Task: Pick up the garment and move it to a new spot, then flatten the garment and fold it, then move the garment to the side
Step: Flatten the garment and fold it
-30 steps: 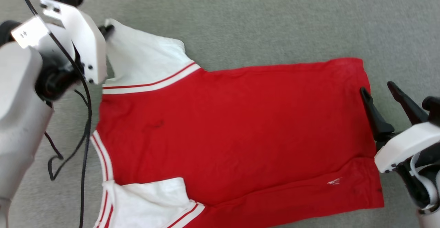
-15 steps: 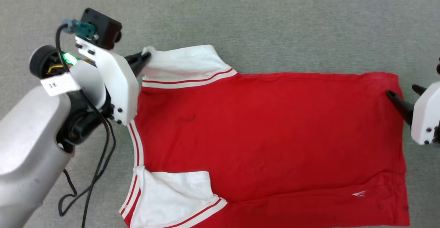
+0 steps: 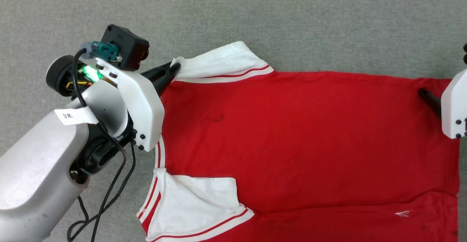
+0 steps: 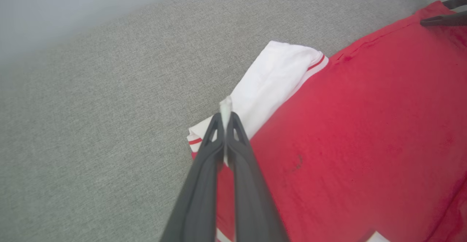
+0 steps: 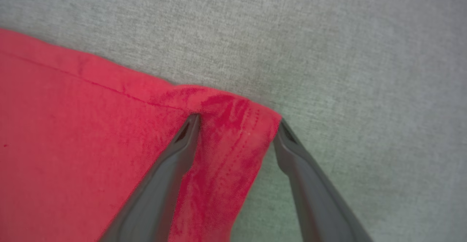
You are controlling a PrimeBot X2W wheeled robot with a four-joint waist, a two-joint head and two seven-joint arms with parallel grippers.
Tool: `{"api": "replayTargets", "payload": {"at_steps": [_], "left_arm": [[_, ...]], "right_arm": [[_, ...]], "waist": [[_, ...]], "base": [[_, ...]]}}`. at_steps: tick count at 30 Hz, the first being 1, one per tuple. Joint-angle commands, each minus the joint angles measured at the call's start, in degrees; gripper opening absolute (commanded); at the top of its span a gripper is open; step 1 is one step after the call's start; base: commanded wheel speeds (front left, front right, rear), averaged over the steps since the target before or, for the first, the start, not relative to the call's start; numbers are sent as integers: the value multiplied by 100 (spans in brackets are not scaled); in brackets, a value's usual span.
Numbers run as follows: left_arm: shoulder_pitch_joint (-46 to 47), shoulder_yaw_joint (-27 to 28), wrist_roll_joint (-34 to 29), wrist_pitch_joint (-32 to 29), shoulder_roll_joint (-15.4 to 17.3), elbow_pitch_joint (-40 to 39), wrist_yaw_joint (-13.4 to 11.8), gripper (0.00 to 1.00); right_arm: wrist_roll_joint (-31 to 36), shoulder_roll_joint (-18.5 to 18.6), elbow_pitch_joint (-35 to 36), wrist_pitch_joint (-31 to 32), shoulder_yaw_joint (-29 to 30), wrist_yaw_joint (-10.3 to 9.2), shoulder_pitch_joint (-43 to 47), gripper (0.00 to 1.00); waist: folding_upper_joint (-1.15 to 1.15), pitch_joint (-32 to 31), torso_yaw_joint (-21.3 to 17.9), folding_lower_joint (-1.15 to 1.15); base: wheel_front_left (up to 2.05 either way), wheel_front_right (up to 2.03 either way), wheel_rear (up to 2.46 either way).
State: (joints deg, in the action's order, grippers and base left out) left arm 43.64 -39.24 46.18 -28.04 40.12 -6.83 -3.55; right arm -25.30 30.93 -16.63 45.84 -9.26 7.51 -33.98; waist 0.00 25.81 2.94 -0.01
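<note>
Left gripper (image 3: 171, 73) first: from the head view I read its fingers as pressed together on the edge of the far white sleeve (image 3: 222, 63), bringing it in toward the red body. The red jersey T-shirt (image 3: 292, 136) lies spread lengthways across the grey fabric surface (image 3: 255, 15), collar trim (image 3: 159, 154) toward my left arm, hem toward my right. The near sleeve (image 3: 197, 202) lies turned in over the red body, and a crease runs along the near long edge.

On the left wrist view, a sliver of white cloth stands up between the closed fingertips, so the pinch holds. The sleeve behind it is bunched, not flat.

On the right wrist view, the right gripper (image 5: 237, 121) straddles the far hem corner (image 5: 251, 154) with its fingers spread. One finger rests on the red cloth and the other sits just off the edge over the grey; nothing is grasped.

My read is that the shirt sits at its spot and I am in the folding step. The far side still needs folding in. The near side is already folded in, and the move aside is left to do.
</note>
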Motion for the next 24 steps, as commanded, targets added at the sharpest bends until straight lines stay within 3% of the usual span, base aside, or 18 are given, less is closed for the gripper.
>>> {"api": "replayTargets", "payload": {"at_steps": [1, 3, 4, 5, 6, 17, 24], "left_arm": [[-53, -11, -7, 20, -22, -23, -16, 0], [-83, -14, -2, 58, -20, -21, -14, 0], [-96, -15, 7, 62, -25, -7, -14, 0], [-110, -19, 10, 80, -30, 16, -14, 0], [-121, -22, 6, 105, -31, 38, -14, 0], [-462, 36, -10, 618, -104, 389, -97, 0], [-966, 117, 93, 1003, -149, 435, -307, 0]], "right_arm": [[16, -20, -105, -12, -111, -5, 33, 100], [-52, -53, -214, 3, -223, -3, 47, 100], [-83, -63, -271, 17, -279, -3, 67, 67], [-117, -74, -315, 14, -324, -3, 87, 5], [-153, -73, -356, -1, -363, -3, 109, 0], [-521, -177, -566, -1068, -13, -6, 175, 0], [-802, -316, -583, -1680, 241, -6, 647, 0]], "waist": [[0, 41, 42, 1], [0, 64, 73, 1], [0, 67, 85, 1], [0, 64, 96, 1], [0, 53, 106, 1], [0, -546, 45, 1], [0, -1181, 17, 1]], "base": [[0, 0, 0], [0, 0, 0], [0, 0, 0], [0, 0, 0], [0, 0, 0], [0, 0, 0], [0, 0, 0]]}}
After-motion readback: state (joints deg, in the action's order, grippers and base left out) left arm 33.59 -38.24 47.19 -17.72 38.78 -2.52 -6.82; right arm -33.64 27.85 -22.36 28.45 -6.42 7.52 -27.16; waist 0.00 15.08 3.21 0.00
